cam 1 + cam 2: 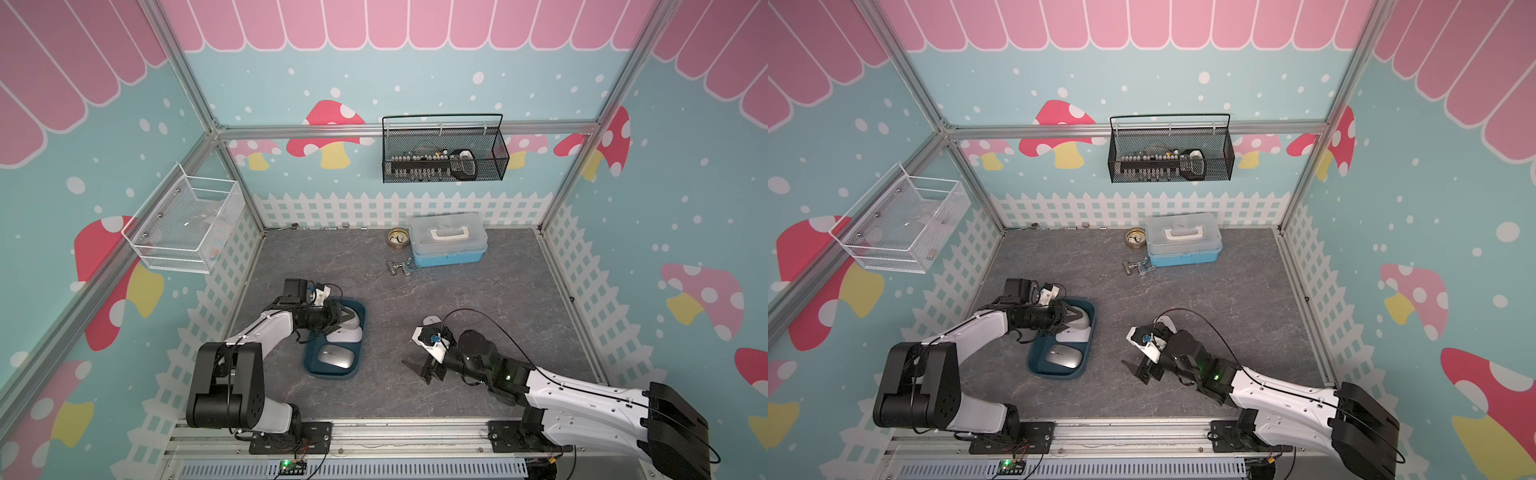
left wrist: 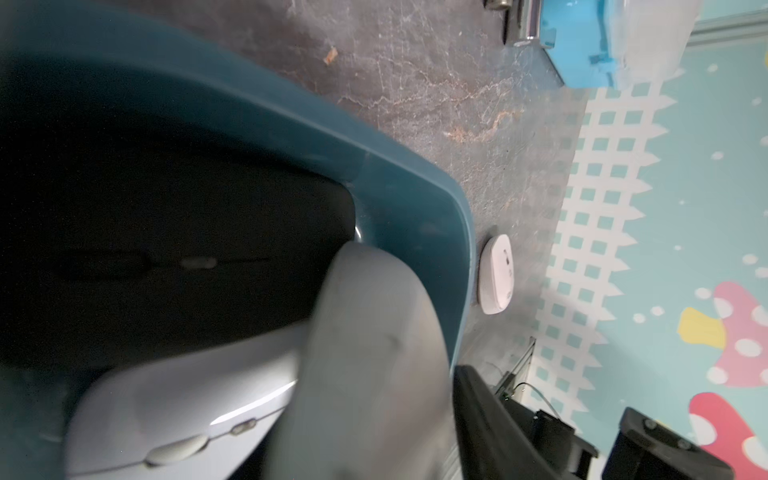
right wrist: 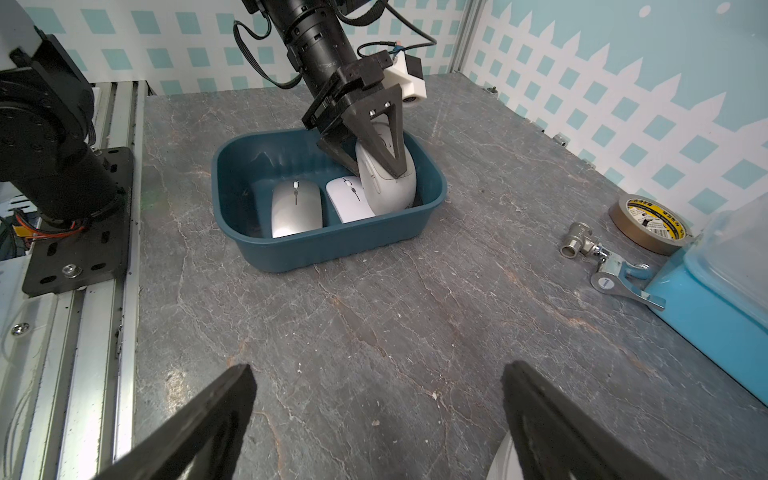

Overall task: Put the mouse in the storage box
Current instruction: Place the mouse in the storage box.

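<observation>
While the left gripper (image 3: 374, 166) straddles the mouse (image 3: 388, 193) — on edge, inside the box (image 3: 332, 245) — whether it pinches is unclear; right gripper (image 3: 378, 368) gapes wide.

Left arm (image 1: 266, 328), right arm (image 1: 582, 399): white shells, black joint housings. Black cables (image 3: 241, 41) looped outside. Fingers (image 3: 382, 129) black, triangular. White wrist-camera block (image 3: 409, 79). Green LED (image 1: 508, 377), right forearm. Bolted black base plate (image 3: 70, 245).
</observation>
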Controlling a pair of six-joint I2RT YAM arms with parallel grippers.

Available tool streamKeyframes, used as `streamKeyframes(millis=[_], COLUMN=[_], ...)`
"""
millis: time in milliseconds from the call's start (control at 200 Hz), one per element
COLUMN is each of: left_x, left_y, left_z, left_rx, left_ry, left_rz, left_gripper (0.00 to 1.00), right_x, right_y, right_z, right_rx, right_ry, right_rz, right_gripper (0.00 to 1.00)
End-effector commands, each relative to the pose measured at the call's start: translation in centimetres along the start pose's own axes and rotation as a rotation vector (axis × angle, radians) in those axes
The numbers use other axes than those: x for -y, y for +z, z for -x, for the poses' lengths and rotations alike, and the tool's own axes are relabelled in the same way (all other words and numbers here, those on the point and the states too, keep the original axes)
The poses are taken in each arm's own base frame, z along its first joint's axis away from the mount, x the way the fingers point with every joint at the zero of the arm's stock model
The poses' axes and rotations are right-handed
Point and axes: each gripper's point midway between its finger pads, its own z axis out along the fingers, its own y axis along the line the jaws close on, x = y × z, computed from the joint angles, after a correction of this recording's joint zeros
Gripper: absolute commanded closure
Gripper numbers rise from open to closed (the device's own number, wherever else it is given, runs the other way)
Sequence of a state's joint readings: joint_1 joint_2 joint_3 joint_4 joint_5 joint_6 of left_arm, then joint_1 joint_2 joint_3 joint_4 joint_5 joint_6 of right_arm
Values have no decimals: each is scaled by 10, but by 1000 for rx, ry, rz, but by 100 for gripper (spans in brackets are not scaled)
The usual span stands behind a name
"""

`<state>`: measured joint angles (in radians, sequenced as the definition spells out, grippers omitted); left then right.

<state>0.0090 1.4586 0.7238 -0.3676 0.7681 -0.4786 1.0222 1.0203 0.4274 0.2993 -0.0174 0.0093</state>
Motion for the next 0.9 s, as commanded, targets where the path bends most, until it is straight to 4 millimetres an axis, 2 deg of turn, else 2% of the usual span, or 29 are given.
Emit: streamKeyframes(millis=[0, 130, 310, 475, 625, 746, 896], left_x=[-3, 0, 10, 10, 23, 35, 58], left_y=[2, -3, -18, -54, -87, -104, -115], left_z=[0, 3, 11, 29, 39, 36, 22], left_rx=[6, 30, 87, 219, 330, 385, 405], left_ry=[20, 34, 65, 90, 122, 150, 222], left_rz=[16, 24, 57, 227, 295, 287, 191], left_gripper=[34, 24, 22, 20, 19, 19, 19], right_x=[-1, 1, 7, 22, 33, 44, 74], right_y=[2, 3, 2, 7, 16, 22, 28], right_z=[-4, -3, -2, -8, -21, -31, -46], right_rx=[-24, -31, -36, -120, -217, -266, -355], right_ry=[13, 15, 37, 103, 152, 202, 277], right_rz=[0, -6, -41, -107, -145, -165, -234], right_gripper=[2, 2, 1, 1, 1, 1, 1])
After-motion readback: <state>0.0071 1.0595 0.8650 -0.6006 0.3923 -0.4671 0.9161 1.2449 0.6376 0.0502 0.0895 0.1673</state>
